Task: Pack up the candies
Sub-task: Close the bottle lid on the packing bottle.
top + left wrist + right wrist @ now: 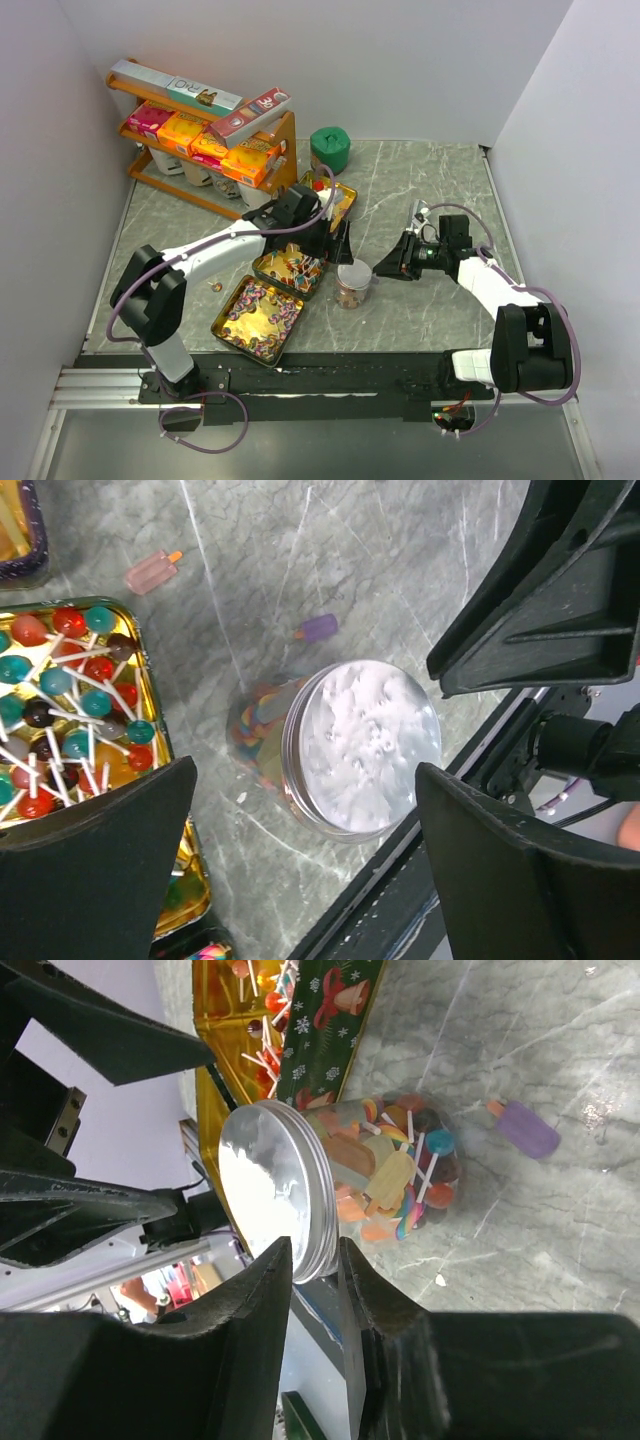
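Grey marble-look table (pixel 420 200), white walls round it. Candies (pixel 400 1175) sit in three places. A clear jar (pixel 352 293) mid-table is packed nearly full with them, and a silver lid (pixel 365 745) is on top. Gold tins hold more: the near tin (pixel 216 322) has swirl ones, the lollipop tin (pixel 80 604) is beside the jar. A purple candy (pixel 318 628) and a pink candy (pixel 152 572) lie loose on the table. Purple one is just beside the jar, pink one further off, near the lollipop tin's corner.

Left gripper (pixel 305 775) hangs right over the jar with jaws spread wide and nothing in them. In my wrist view the jar shows between the fingers, but below them. Right gripper (pixel 315 1260) points at the jar from the side and is apart from it. Its jaws are only a narrow slit apart, nothing held.

Handling, my read:
- **Loose candies:** tiny, light, hard and lying flat, so they will skid if nudged. Pinch across the narrow body, not the stub stick.
- **Lollipops:** sticks are crossed in the tin, so one is likely to drag its neighbours out.
- **Jar:** stiff, smooth and round, with some weight at that fill. I'd take it across the wall just under the lid with wide jaws, not by the lid rim.
- **Lid:** can't tell if it is screwed tight, so lifting by it risks popping it off.
- **Jar material:** glass or plastic, can't tell, so treat as breakable.
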You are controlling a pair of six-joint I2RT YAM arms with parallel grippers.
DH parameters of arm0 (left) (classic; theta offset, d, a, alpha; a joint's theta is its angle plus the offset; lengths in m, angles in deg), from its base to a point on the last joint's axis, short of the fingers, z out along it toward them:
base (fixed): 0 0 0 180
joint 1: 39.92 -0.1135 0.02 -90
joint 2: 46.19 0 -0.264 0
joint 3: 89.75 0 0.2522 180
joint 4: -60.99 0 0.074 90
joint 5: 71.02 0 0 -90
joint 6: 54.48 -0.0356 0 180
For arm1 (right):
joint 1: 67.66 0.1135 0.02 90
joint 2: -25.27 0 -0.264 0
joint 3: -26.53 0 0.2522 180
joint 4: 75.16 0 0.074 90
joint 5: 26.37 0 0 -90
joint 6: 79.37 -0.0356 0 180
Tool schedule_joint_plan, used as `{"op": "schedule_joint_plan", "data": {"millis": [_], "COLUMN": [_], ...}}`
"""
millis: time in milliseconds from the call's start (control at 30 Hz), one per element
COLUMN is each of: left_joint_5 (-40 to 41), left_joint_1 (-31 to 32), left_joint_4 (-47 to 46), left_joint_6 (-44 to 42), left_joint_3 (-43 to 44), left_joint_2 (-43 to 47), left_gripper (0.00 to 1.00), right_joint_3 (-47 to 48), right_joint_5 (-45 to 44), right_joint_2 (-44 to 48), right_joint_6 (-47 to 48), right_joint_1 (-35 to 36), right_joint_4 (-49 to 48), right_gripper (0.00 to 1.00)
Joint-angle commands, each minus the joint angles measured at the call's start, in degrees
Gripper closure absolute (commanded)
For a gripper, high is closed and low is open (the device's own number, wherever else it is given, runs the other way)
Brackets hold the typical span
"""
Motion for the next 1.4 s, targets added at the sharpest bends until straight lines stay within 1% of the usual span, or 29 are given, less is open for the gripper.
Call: {"op": "schedule_joint_plan", "data": {"millis": [0,33,200,267,333,533,800,967,1100,1233,1367], "left_joint_5": [0.08,-0.10,-0.10,-0.36,0.08,-0.45,-1.42,-1.33,-1.33,-1.42,-1.33], "left_joint_1": [0.74,0.74,1.09,1.18,1.27,1.36,1.71,1.79,1.71,1.71,1.71], "left_joint_4": [-1.67,-1.67,-1.15,-0.88,-0.18,-0.35,0.26,0.62,0.26,-0.35,-1.14], "left_joint_6": [2.67,2.76,3.46,3.73,4.25,6.36,7.15,7.86,8.65,8.91,9.53], "left_joint_3": [-0.29,-0.29,-0.64,-0.99,-1.17,-2.39,-4.06,-4.86,-5.56,-6.44,-7.14], "left_joint_2": [-0.17,-0.52,-1.14,-1.75,-2.28,-2.20,-1.32,-0.96,-0.61,0.00,0.44], "left_gripper": [0.05,0.06,0.17,0.20,0.21,0.16,0.20,0.25,0.32,0.41,0.44], "right_joint_3": [1.72,1.90,1.99,2.25,2.34,2.34,3.04,2.96,3.31,3.83,4.28], "right_joint_5": [-1.05,-0.97,-0.18,-1.05,-1.93,-4.13,-5.36,-6.24,-6.94,-8.43,-10.36], "right_joint_2": [1.49,1.40,0.61,0.08,0.08,0.34,0.96,1.75,1.66,1.75,1.84], "right_joint_6": [1.63,1.72,2.16,3.21,4.26,5.93,6.99,7.26,7.61,7.96,8.40], "right_joint_1": [0.09,0.44,1.67,2.55,2.99,4.13,5.45,5.89,6.50,7.38,8.79], "right_joint_4": [0.50,0.42,0.42,1.82,3.40,4.81,7.36,8.07,8.50,9.56,10.52], "right_gripper": [0.67,0.67,0.67,0.67,0.65,0.63,0.67,0.66,0.65,0.65,0.65]}}
